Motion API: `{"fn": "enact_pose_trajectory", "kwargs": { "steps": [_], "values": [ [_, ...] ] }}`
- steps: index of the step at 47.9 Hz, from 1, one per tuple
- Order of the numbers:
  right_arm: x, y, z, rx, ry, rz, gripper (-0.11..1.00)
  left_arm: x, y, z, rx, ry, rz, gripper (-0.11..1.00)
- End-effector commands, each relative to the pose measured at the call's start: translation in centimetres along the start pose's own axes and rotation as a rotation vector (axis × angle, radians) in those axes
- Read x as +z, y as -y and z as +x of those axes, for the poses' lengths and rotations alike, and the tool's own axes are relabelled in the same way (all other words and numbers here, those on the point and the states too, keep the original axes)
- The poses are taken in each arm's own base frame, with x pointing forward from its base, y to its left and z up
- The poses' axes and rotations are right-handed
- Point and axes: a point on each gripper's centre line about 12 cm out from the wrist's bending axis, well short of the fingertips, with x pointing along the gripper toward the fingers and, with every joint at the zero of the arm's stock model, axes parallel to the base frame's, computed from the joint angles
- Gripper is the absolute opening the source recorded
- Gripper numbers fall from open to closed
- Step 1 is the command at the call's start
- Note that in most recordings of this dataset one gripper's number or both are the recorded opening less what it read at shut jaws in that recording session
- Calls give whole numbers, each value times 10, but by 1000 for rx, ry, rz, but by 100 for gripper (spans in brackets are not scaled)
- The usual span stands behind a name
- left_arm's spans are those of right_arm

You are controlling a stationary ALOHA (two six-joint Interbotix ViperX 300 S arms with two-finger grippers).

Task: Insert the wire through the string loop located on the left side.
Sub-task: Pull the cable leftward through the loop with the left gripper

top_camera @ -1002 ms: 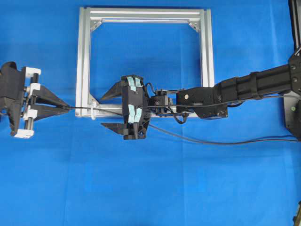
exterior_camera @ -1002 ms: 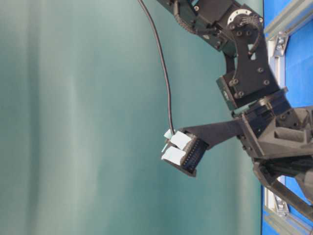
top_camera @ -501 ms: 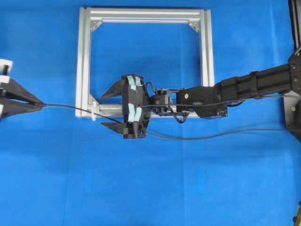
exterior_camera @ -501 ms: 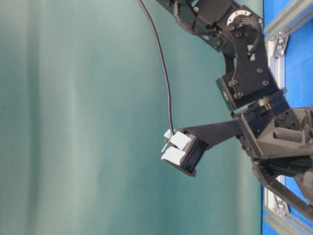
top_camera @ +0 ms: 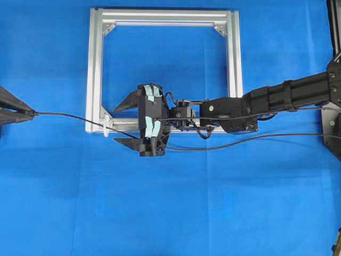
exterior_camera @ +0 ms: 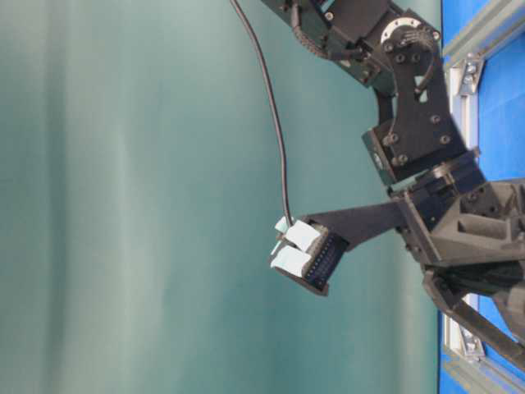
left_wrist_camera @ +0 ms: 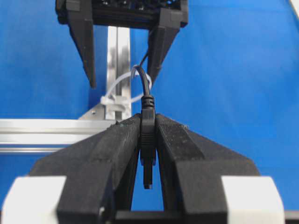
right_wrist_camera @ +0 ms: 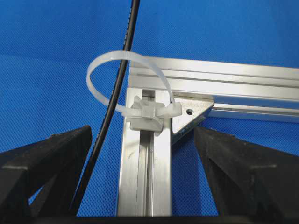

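The wire is a thin black cable whose plug is clamped in my left gripper, shut at the far left edge of the overhead view. From the plug the wire runs right through the whitish string loop at the frame's lower left corner. It then passes under my right gripper and off to the right. In the right wrist view the wire passes inside the string loop. My right gripper stands open astride the frame rail and holds nothing. The left wrist view shows the string loop beyond my left gripper.
The silver aluminium frame lies flat on the blue cloth, and the loop's white mount is fixed to its rail beside a corner bracket. My right arm reaches in from the right across the frame's lower rail.
My left gripper has drawn away to the left with the plug, pulling more wire through the loop. The slack on the right has straightened. The right gripper has stayed put.
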Motion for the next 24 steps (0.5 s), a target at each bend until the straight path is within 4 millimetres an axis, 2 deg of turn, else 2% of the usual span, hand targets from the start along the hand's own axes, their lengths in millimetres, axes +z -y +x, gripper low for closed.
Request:
{"fn": "enact_pose_trajectory", "kwargs": {
  "steps": [1,24],
  "values": [
    [31,-1,-6,3,77,2,95,7,0,0,2,19,1,8],
    [31,0,-5,1,78,3,95,3,-1,3,6,24,-2,8]
  ]
}}
